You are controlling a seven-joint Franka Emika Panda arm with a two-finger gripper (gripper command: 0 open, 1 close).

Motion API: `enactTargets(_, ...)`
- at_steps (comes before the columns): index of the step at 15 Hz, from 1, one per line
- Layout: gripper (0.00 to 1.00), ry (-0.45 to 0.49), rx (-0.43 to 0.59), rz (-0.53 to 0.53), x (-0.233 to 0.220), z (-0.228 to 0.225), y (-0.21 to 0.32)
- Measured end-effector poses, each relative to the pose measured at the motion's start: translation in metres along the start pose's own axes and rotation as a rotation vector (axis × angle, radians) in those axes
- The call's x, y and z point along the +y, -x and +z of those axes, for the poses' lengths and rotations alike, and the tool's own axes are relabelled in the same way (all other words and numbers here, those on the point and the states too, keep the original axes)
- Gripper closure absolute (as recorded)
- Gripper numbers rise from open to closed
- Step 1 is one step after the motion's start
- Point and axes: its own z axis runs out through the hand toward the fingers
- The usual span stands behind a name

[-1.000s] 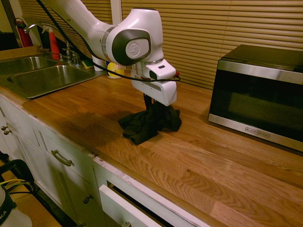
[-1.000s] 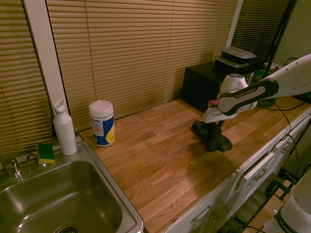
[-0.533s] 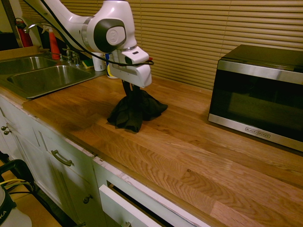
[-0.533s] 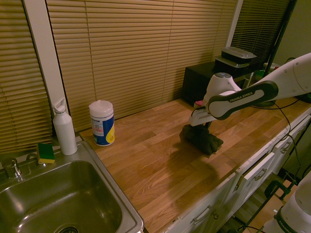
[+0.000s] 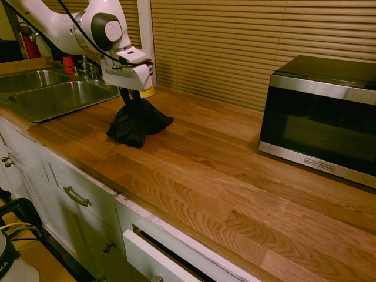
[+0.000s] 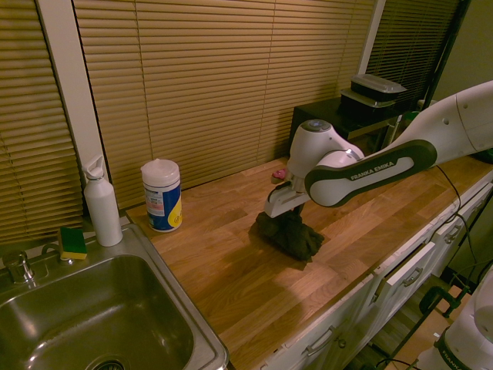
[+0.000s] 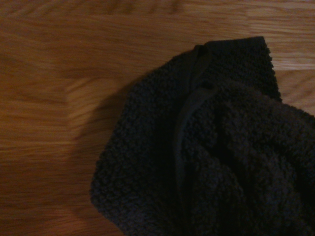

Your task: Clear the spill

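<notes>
White arm [image 6: 431,127], grey joint caps, black cable (FRANKA EMIKA lettering)

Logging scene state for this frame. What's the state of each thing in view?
end effector: shut on the cloth, pointing down
black cloth: bunched, hanging from the grip, lower folds on the countertop
microwave: door closed
drawer: pulled slightly open
sink: basin looks dry, nothing in it
wipes canister: upright, lid on
white water bottle: upright by the sink
spill: not visible

Readable text: "FRANKA EMIKA" on the arm's dark link [image 6: 368,167]. Brand badge on microwave [image 5: 320,164] lower front edge, looks like "BLACK+DECKER", small. Wipes canister [image 6: 162,195] label illegible.
</notes>
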Motion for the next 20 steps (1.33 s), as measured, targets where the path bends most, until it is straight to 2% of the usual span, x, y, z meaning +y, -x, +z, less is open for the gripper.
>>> enactTargets(12, 1.0, 0.016, 0.019, -0.165, -0.122, -0.017, 0.108)
enactTargets(13, 0.0, 0.02, 0.022, -0.176, -0.129, -0.016, 0.115)
enactTargets(20, 0.0, 0.044, 0.032, -0.203, -0.147, -0.007, 0.127)
